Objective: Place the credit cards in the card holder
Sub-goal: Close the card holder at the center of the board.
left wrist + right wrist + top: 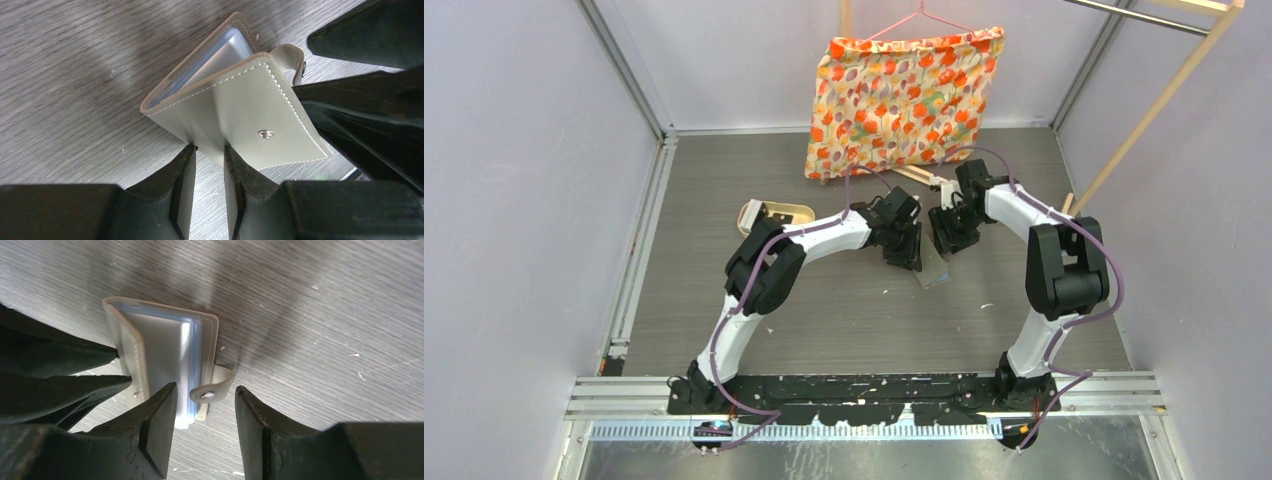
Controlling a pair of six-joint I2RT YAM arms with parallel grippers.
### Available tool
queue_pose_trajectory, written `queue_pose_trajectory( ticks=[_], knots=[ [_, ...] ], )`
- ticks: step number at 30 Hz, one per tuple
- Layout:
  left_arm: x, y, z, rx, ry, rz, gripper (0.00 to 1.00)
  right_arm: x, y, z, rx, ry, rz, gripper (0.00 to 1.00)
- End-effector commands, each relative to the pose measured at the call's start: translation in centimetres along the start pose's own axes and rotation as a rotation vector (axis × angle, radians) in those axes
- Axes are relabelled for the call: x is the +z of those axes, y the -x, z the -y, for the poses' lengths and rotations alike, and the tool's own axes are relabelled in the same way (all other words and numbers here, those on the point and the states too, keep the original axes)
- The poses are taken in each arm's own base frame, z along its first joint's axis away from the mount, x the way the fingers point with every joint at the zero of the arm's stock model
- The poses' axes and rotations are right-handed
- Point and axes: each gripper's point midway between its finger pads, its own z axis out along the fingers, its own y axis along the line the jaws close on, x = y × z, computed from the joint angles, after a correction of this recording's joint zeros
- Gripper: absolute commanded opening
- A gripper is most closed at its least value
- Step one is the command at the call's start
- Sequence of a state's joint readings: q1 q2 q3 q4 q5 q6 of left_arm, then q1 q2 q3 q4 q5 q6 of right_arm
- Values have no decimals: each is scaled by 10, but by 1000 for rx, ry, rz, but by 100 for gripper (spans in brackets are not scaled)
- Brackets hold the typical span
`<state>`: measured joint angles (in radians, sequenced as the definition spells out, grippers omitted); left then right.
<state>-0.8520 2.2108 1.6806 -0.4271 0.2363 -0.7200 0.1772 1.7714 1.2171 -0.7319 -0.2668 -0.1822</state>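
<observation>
The grey card holder (250, 100) stands half open on the wood-grain table, its pale blue-white clear pockets (192, 355) fanned out. My left gripper (210, 147) is partly open at a fold of its grey cover beside the snap stud. My right gripper (206, 387) is open, its fingers on either side of the snap strap (216, 389) without touching it. In the top view both grippers, the left (907, 255) and the right (946, 245), meet over the card holder (936, 275) at mid table. No loose credit cards show; I cannot tell whether a pocket holds one.
A tan oval tray (774, 213) sits left of the left arm's forearm. A flowered orange cloth (904, 100) hangs at the back over wooden slats (919, 178). A wooden frame (1154, 110) leans at the back right. Purple walls close in the sides.
</observation>
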Motion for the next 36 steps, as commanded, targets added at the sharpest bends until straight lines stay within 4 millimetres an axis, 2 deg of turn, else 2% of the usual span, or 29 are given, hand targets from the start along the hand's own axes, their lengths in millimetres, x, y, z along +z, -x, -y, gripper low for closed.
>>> queue_pose_trajectory(
  ticks=[1, 5, 10, 14, 20, 36],
  knots=[
    [7, 3, -16, 18, 51, -8, 29, 7, -2, -7, 13, 57, -38, 52],
    [6, 4, -16, 21, 53, -13, 29, 5, -1, 6, -1, -23, -27, 50],
    [6, 4, -18, 28, 66, -15, 29, -13, 7, 19, -28, -118, 35, 50],
    [7, 5, -19, 30, 72, -16, 29, -21, 9, 22, -38, -146, 57, 50],
    [9, 4, -22, 28, 80, -23, 29, -27, 12, 23, -37, -150, 78, 42],
    [11, 4, -24, 26, 83, -28, 29, -20, 3, 25, 12, -106, 33, 22]
  ],
)
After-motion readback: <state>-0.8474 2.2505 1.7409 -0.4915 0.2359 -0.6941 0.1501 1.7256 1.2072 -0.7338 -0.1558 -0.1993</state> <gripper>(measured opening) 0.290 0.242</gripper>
